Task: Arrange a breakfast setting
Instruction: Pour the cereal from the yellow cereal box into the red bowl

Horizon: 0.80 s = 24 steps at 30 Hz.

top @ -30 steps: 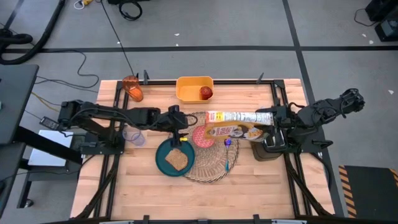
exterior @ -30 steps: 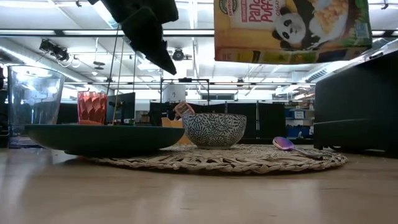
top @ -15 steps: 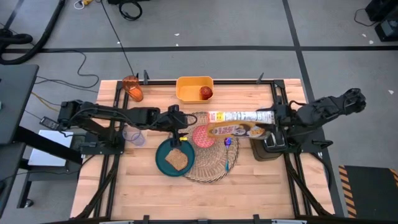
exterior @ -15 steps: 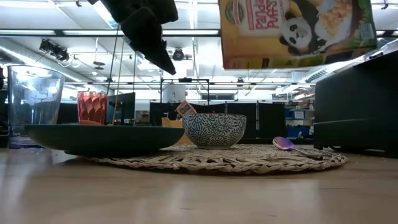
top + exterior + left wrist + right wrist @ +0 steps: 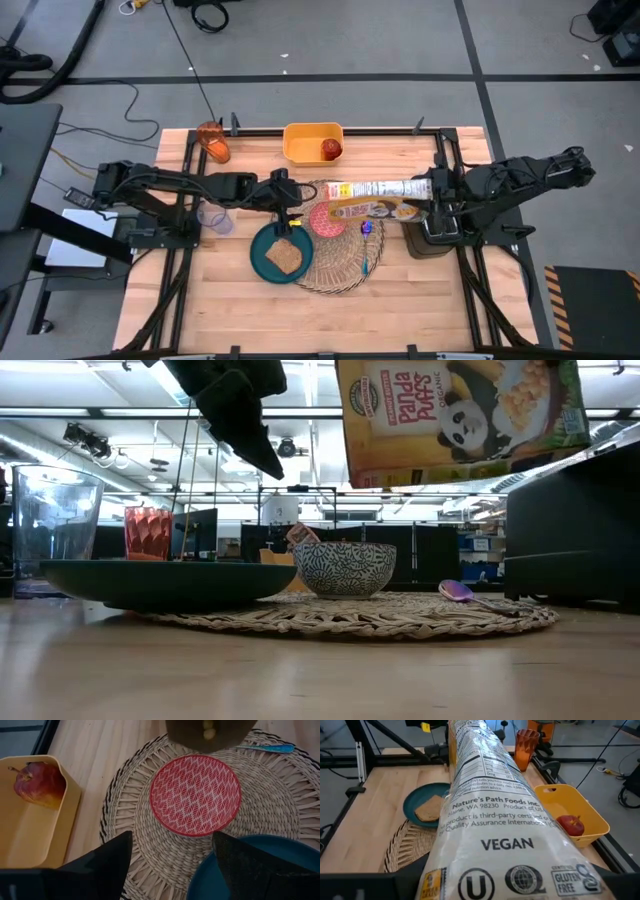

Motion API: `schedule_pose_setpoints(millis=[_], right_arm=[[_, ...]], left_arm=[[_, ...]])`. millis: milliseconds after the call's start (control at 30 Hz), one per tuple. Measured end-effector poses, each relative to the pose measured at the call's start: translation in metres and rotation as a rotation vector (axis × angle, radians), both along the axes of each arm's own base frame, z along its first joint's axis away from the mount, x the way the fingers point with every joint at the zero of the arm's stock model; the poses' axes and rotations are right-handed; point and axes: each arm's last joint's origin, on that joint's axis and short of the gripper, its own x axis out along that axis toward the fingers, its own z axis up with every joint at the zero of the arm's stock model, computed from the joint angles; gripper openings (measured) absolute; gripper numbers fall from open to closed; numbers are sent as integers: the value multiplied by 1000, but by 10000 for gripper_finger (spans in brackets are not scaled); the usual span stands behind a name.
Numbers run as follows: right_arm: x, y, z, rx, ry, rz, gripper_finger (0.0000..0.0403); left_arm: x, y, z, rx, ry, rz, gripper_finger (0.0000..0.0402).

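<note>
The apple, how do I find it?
Look at the far edge of the wooden table, where a yellow tub sits. The apple lies inside it, at one end. It is the only red, round fruit, and nothing else is in the tub.

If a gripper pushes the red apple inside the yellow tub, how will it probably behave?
The red apple looks rounded, so it would probably roll rather than slide. The yellow tub has raised walls, which should likely stop it. Its skin looks smooth, so a grip might slip.
</note>
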Motion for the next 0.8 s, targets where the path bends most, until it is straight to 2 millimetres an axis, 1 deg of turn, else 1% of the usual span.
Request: schedule_pose_setpoints(millis=[100, 333, 533, 667, 733, 800], right_arm=[[4, 0, -2, -10, 38, 8, 215], [17, 0, 10, -49, 77, 24, 215], [22, -2, 10, -52, 131, 22, 215], [23, -3, 10, -43, 135, 27, 215], [24, -3, 10, -39, 136, 40, 215], [25, -3, 10, -48, 138, 42, 215]], left_arm=[[0, 0, 0, 0, 3, -1, 283], [-1, 0, -1, 3, 21, -3, 283], [-3, 0, -2, 2, 39, -2, 283], [-6, 0, 3, 2, 24, -2, 283], [-10, 0, 3, 1, 45, -1, 283], [-11, 0, 7, 0, 23, 1, 283]])
